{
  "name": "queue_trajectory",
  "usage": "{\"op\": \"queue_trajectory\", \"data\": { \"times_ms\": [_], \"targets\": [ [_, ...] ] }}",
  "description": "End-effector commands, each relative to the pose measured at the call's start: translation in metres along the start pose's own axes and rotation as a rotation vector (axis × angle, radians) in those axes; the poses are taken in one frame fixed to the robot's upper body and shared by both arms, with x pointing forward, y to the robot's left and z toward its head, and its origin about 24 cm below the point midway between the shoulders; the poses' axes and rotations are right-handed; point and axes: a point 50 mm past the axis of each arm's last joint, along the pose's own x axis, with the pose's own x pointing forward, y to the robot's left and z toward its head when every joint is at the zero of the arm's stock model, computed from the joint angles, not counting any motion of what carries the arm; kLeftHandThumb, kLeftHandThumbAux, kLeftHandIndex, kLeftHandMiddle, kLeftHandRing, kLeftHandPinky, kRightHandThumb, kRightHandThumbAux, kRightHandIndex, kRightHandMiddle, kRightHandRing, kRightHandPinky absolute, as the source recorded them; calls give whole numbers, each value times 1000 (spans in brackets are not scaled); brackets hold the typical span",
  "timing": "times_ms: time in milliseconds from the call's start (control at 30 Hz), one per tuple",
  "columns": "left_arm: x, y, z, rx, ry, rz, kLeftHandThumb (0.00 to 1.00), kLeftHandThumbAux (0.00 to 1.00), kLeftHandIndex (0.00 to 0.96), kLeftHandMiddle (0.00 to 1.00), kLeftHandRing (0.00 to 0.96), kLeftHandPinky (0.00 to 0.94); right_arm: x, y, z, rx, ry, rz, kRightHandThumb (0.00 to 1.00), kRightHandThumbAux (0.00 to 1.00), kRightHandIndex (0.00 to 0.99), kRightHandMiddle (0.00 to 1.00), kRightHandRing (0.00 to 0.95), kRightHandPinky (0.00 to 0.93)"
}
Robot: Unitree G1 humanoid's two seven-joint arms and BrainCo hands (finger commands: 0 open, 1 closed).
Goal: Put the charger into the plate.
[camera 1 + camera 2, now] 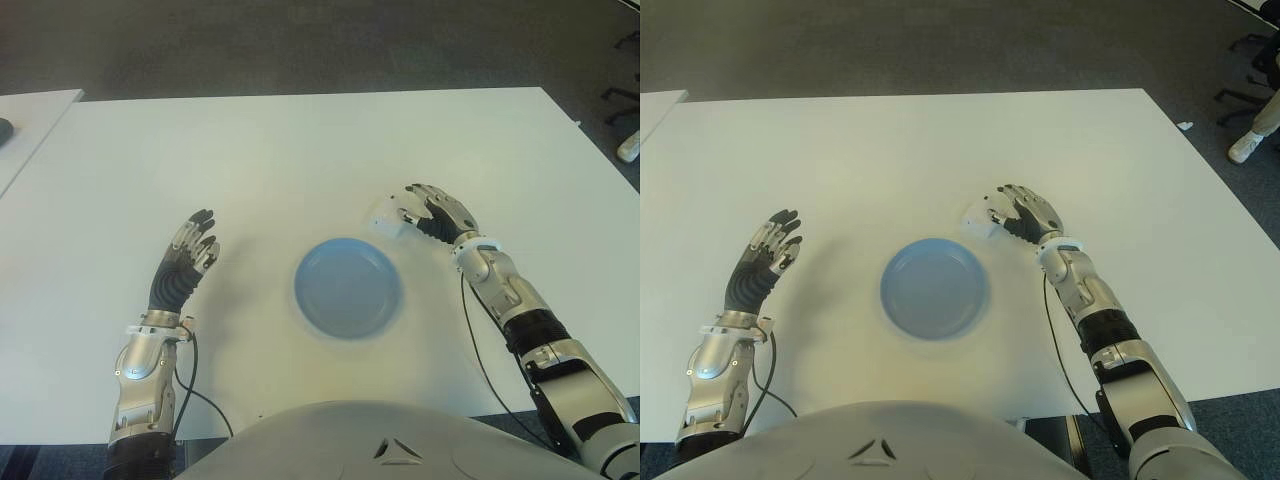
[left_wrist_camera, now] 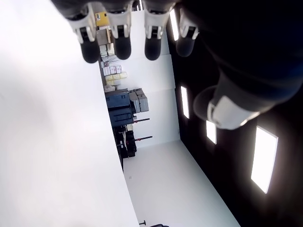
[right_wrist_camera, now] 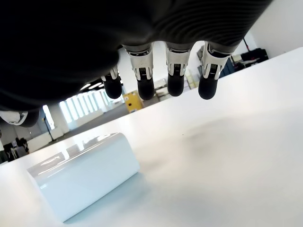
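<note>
A small white charger (image 1: 387,218) lies on the white table (image 1: 280,160), just beyond the right rim of the empty blue plate (image 1: 348,287). My right hand (image 1: 424,212) is right beside the charger on its right. In the right wrist view the fingers (image 3: 175,75) hang open above the table, and the charger (image 3: 84,178) sits under the palm side with a gap to the fingertips. My left hand (image 1: 190,250) shows open, fingers stretched, to the left of the plate and holding nothing; its fingers (image 2: 124,35) are spread in the left wrist view.
A second white table (image 1: 30,120) with a dark object (image 1: 5,128) on it adjoins at the far left. Off the table's right side, a person's white shoe (image 1: 1245,147) and chair legs (image 1: 622,100) stand on the dark floor.
</note>
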Motion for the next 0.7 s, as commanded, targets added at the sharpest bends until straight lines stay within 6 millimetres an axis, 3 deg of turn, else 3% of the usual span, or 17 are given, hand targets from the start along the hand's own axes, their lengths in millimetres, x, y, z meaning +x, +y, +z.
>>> {"op": "queue_trajectory", "data": {
  "times_ms": [33, 700],
  "targets": [
    [-1, -5, -1, -8, 13, 6, 396, 594, 65, 83, 85, 130, 3, 1, 2, -13, -6, 18, 274, 131, 0, 0, 0, 0],
    [0, -9, 2, -7, 11, 6, 396, 594, 65, 83, 85, 130, 8, 2, 11, -39, -53, 32, 266, 130, 0, 0, 0, 0]
  ]
}}
